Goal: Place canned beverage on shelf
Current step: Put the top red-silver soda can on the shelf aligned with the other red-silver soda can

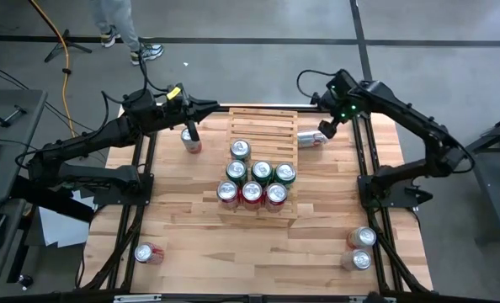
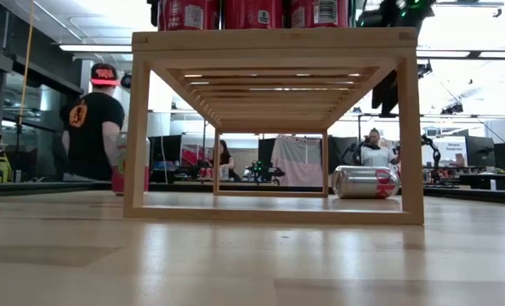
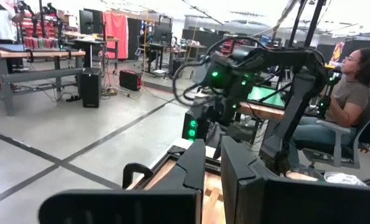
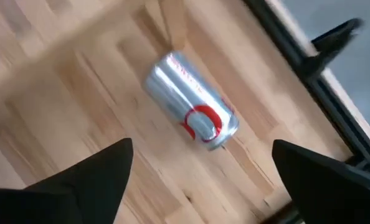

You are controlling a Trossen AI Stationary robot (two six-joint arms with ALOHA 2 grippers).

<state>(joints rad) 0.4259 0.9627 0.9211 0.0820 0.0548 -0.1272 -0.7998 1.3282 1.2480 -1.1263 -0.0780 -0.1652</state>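
Risked rolling off the table (image 1: pixel 183 210) edge: silver can (image 4: pixel 191 115) on its side just right of the shelf (image 1: pixel 263 122), loose beneath the right gripper (image 4: pixel 200 171), fingers spread wide. Farther off, left gripper (image 3: pixel 213 168) shut and empty above an upright can (image 1: pixel 191 140). Could not read labels; low view cropped the shelved cans.

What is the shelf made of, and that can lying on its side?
The shelf looks like pale bare wood: grain lines show on its matte slats. The fallen can looks like shiny metal, probably aluminum: silver, reflective, with red print.
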